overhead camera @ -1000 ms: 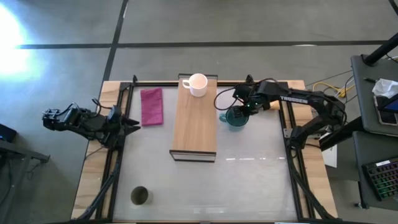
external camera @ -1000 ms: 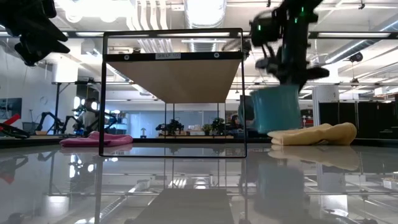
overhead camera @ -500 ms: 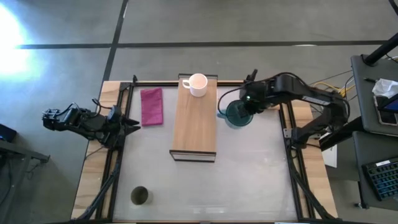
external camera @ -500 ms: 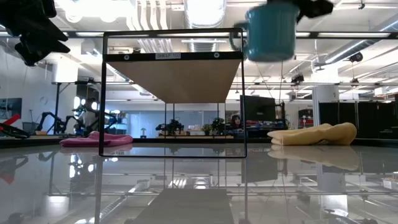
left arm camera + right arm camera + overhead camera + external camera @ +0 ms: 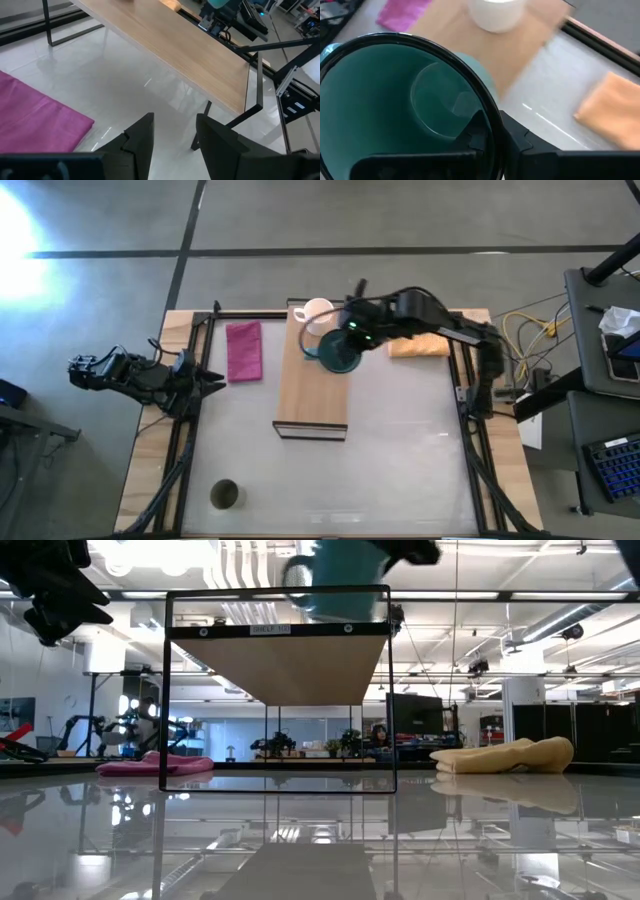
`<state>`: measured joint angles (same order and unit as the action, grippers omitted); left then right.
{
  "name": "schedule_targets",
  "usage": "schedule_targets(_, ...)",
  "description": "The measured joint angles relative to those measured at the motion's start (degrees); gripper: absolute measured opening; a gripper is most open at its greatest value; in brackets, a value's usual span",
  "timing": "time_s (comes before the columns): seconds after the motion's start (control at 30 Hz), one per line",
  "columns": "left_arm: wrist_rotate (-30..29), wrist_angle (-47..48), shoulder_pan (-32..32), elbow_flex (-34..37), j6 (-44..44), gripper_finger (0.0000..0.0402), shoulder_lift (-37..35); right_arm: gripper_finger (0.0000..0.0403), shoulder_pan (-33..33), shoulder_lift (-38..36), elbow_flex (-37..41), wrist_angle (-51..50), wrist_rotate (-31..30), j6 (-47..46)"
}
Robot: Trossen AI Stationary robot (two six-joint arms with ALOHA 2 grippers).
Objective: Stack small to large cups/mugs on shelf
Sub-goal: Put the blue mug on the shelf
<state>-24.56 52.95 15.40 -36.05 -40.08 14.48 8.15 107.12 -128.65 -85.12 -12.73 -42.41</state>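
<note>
The right gripper [image 5: 352, 340] holds the big teal mug [image 5: 338, 355] by its rim and should lower it gently onto the long light-wood shelf [image 5: 312, 395], beside the small white mug [image 5: 316, 314].

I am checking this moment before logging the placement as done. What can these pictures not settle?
- Whether the teal mug touches the shelf: the low view crops the mug at the top edge.
- The white mug: partly covered by the right hand in the high view, blurred in the right wrist view.
- The dark cup: too small to show details.
</note>
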Motion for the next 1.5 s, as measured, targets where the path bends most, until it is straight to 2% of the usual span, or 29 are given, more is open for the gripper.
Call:
schedule_targets(0.1, 0.00, 0.00, 0.00, 0.00, -0.12, 0.0132, 0.00, 0.0016, 1.50, 5.12, -6.17, -0.24, 3.43, 3.55)
schedule_targets(0.27, -0.02, 0.02, 0.00, 0.00, -1.47, 0.0132, 0.00, 0.0016, 3.49, 7.41, -4.56, 3.54, 9.84, 5.28)
schedule_targets(0.37, -0.02, -0.02, 0.02, 0.00, -1.63, 0.0132, 0.03, 0.0015, 4.04, 8.67, -4.91, 2.45, 9.63, 6.64)
schedule_targets(0.57, -0.02, 0.00, 0.00, -0.02, -1.63, 0.0132, 0.11, 0.0015, 4.42, 9.56, -5.06, 6.89, 7.03, 8.06)
schedule_targets(0.97, -0.22, 0.00, -0.02, -0.02, -1.63, 0.0132, 0.08, 0.0015, 7.48, 9.61, -4.32, 7.78, 7.19, 8.08)
schedule_targets(1.27, -0.22, 0.02, -0.02, -0.02, -1.61, 0.0132, 0.09, 0.0015, 9.18, 9.59, -1.77, 8.49, 12.76, 8.54)
schedule_targets(1.5, -0.22, 0.04, -0.02, -0.02, -1.63, 0.0132, 0.09, 0.0026, 9.18, 9.59, 1.01, 12.62, 12.74, 8.63)
